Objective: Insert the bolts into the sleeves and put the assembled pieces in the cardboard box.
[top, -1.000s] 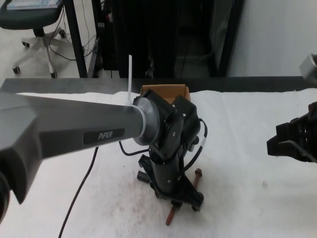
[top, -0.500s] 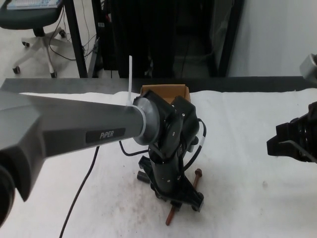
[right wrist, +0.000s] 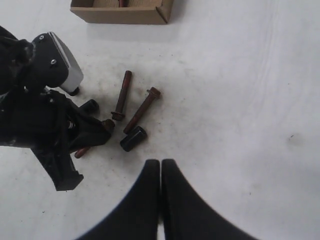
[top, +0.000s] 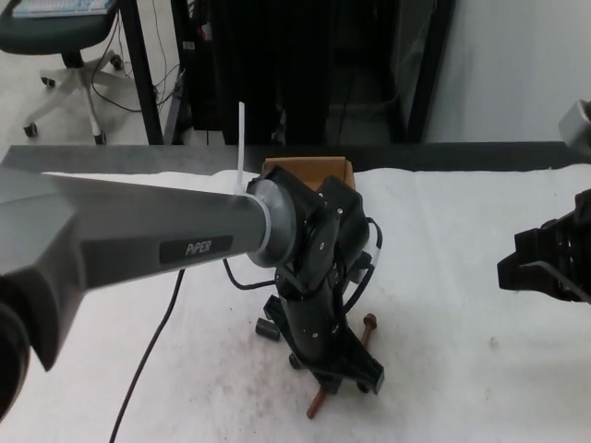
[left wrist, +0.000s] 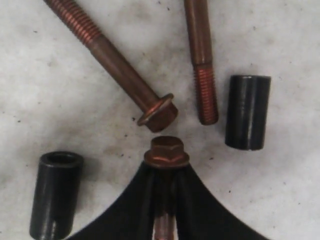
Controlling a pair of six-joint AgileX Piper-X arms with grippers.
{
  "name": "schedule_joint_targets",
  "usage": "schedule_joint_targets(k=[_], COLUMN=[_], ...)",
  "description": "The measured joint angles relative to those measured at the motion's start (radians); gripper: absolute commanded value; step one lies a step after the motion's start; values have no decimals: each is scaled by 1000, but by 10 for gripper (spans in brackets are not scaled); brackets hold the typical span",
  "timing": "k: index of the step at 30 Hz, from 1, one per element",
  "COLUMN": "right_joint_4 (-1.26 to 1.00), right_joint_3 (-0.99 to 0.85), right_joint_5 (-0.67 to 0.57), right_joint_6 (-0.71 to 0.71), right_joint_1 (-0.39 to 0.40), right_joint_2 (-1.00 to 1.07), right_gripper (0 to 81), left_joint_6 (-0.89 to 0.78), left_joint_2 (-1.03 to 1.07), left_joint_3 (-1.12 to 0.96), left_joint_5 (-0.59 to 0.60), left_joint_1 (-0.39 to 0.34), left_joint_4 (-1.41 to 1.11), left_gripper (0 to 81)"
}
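Your left claw (left wrist: 165, 172) pinches a coppery hex-head bolt (left wrist: 166, 151); lift it clear, then line it up with the black cylindrical sleeve (left wrist: 56, 192).

The held bolt (left wrist: 166, 151) in my left claw (left wrist: 166, 170) shows its head and a strip of its stem. My fingers (left wrist: 125, 215) hide part of its stem. The first loose bolt (left wrist: 115, 62) and second loose bolt (left wrist: 201, 60) run off the edge. My left arm (top: 138, 231) covers part of the cardboard box (top: 305, 171).
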Motion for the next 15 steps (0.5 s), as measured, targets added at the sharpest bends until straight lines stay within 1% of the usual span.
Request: schedule_joint_targets(k=[4, 8, 9, 10, 11, 12, 14, 15], right_joint_4=[0, 0, 0, 0, 0, -5, -31, -78], right_joint_3=[0, 0, 0, 0, 0, 0, 0, 0], right_joint_5=[0, -8, -24, -24, -52, -81, -162, -210], right_joint_6=[0, -12, -25, -28, -40, -58, -82, -98], right_joint_1=[0, 0, 0, 0, 0, 0, 3, 17], right_joint_2=[0, 0, 0, 0, 0, 0, 0, 0], right_gripper=[8, 8, 8, 8, 8, 8, 8, 8], left_joint_6=[9, 41, 49, 51, 54, 56, 55, 55], left_joint_2=[-51, -212, -315, -371, -474, -533, -657, -720], left_joint_3=[-16, -29, -30, -30, -10, 10, 69, 110], left_joint_5=[4, -51, -89, -109, -140, -148, -169, -176], left_joint_1=[4, 32, 58, 75, 114, 135, 180, 205], left_joint_4=[8, 6, -1, -3, -15, -17, -19, -19], left_gripper=[3, 3, 3, 3, 3, 3, 3, 3])
